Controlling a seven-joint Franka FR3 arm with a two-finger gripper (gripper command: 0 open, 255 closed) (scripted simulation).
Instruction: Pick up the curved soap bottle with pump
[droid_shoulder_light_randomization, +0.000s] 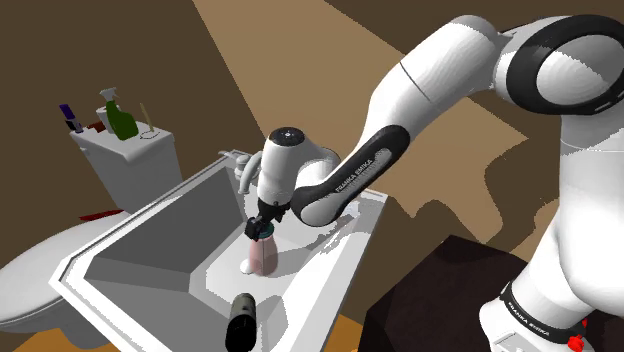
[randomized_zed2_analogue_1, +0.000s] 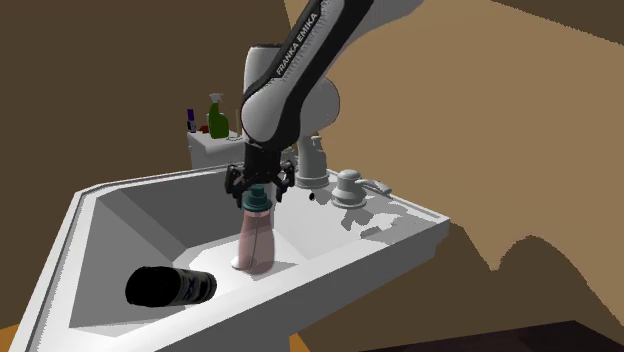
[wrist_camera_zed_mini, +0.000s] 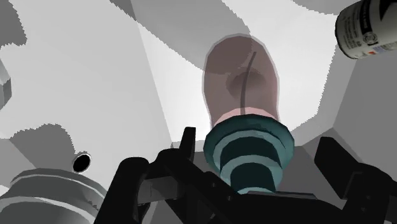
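Pink soap bottle (randomized_zed2_analogue_1: 255, 240) stands upright in white sink (randomized_zed2_analogue_1: 400, 235), near black cylinder (randomized_zed2_analogue_1: 170, 287) lying on its side. Gripper (randomized_zed2_analogue_1: 258, 190) directly above, fingers apart, straddling teal pump (wrist_camera_zed_mini: 249, 149), not clamped.

A white sink (droid_shoulder_light_randomization: 150, 240) fills the shoulder view's lower left, with a black can (droid_shoulder_light_randomization: 241, 320) lying inside it. A faucet (randomized_zed2_analogue_1: 315, 160) and a round knob (randomized_zed2_analogue_1: 348, 186) stand on the back ledge. At upper left, a toilet tank (droid_shoulder_light_randomization: 135, 165) carries a green spray bottle (droid_shoulder_light_randomization: 121, 118); the bowl (droid_shoulder_light_randomization: 30, 285) sits below.
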